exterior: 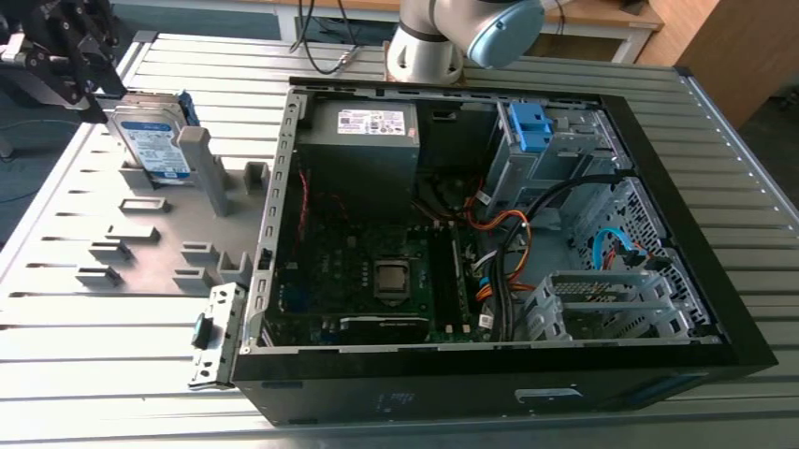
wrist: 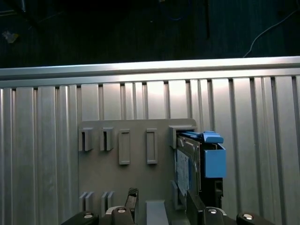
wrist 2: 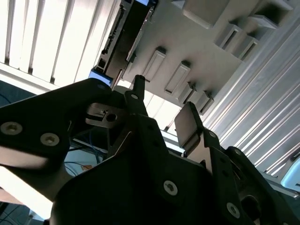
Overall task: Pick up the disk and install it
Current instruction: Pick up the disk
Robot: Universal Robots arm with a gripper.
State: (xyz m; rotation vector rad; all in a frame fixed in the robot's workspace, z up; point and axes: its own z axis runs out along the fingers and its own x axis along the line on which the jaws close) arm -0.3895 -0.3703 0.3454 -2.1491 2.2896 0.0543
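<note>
The disk (exterior: 150, 138), a silver-grey drive with a white-and-blue label in a blue carrier, stands on edge in a slot of the grey holder plate (exterior: 138, 238) at the exterior view's left. My black gripper (exterior: 90, 94) hovers at the disk's upper far corner, just off it. In the first wrist view the disk (wrist: 190, 168) appears edge-on, and my gripper (wrist: 161, 206) is open, one finger over the disk and the other beside a grey post. The second wrist view has the fingertips (wrist 2: 136, 89) spread apart, nothing between them, with the disk (wrist 2: 124, 33) beyond.
An open black computer case (exterior: 699, 309) lies on its side on the slatted aluminium table (exterior: 112, 346). Inside it are a silver drive cage with a blue latch (exterior: 530, 131), the motherboard and loose cables. The arm's base (exterior: 431, 42) stands behind the case.
</note>
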